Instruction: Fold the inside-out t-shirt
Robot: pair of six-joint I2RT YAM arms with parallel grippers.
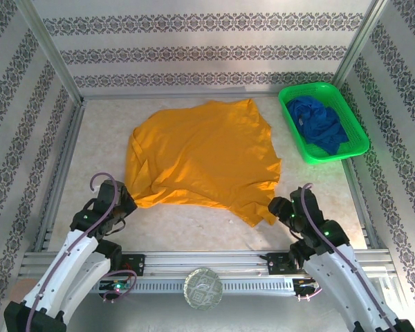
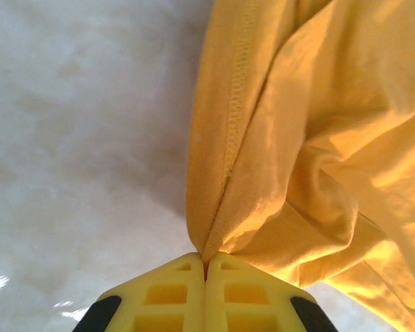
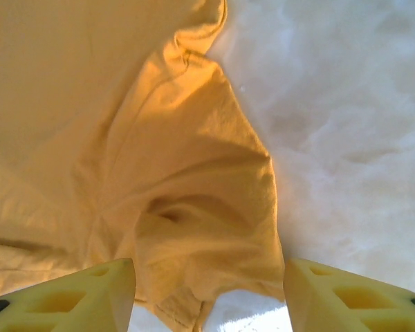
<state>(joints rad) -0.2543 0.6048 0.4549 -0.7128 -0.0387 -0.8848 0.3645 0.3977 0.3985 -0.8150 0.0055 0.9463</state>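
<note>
On the pale marbled tabletop (image 1: 187, 225), boxed in by grey-patterned wallpaper panels (image 1: 194, 55), the crumpled mustard-yellow cloth t-shirt (image 1: 200, 159) lies mid-table, its near-left hem pinched in the clenched left gripper (image 2: 206, 261), the right gripper (image 3: 207, 280) released, jaws spread astride its near-right corner.

A lab robot cell: aluminium frame (image 1: 52, 52), patterned wall panels (image 1: 207, 48), and a mounting rail (image 1: 207, 261) at the table (image 1: 194, 225) edge.

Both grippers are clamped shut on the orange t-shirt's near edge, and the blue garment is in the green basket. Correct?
Not both. The left gripper is shut on the t-shirt, but the right gripper stands open, the shirt's corner loose between its jaws, per the right wrist view. The blue garment is in the green basket.
</note>
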